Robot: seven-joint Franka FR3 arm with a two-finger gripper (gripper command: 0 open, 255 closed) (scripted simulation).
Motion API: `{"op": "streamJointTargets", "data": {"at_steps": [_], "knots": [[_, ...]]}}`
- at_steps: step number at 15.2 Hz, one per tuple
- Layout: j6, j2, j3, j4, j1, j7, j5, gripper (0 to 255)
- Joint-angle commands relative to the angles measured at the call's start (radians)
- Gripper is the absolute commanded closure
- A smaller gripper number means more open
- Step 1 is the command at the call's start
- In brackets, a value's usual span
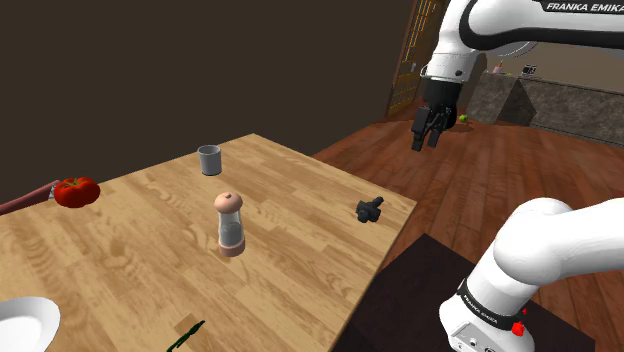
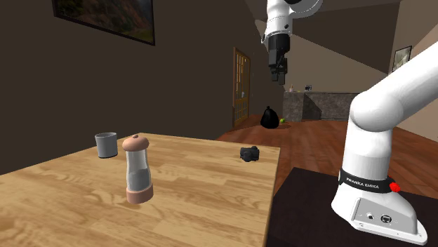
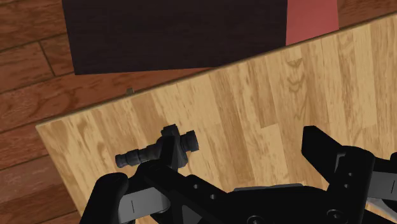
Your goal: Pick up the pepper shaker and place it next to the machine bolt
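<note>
The pepper shaker (image 1: 230,224) stands upright near the middle of the wooden table (image 1: 300,262), with a pinkish cap and base and a clear body; I cannot tell what fills the glass. In the second exterior view the shaker (image 2: 137,169) is the nearest thing to the camera. The machine bolt (image 1: 369,210) lies on its side, well apart from the shaker, close to the table edge that faces the stand (image 1: 420,290). From my wrist view the dark bolt (image 3: 156,151) is partly covered by one black finger (image 3: 170,147), so I see its head and shaft but not its middle. The gripper (image 1: 428,135) hangs high in the air beyond that edge, holding nothing, and the wrist view shows its fingers standing apart. A grey cup (image 1: 209,159) sits upright towards the far side of the table; its inside is shaded and I cannot make out any contents. A red tomato (image 1: 76,191) rests at the shoulder view's left. A white plate (image 1: 25,325) is cut off by the lower left corner, and a dark green object (image 1: 187,335) is cut off by the bottom edge, too little showing to name it
</note>
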Motion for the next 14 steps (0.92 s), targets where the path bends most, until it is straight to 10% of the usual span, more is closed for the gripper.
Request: {"op": "streamJointTargets", "data": {"at_steps": [1,14], "knots": [[0.000,0.000,0.000,0.000,0.000,0.000,0.000,0],[0.290,0.237,0.279,0.036,0.081,0.288,0.136,0]]}}
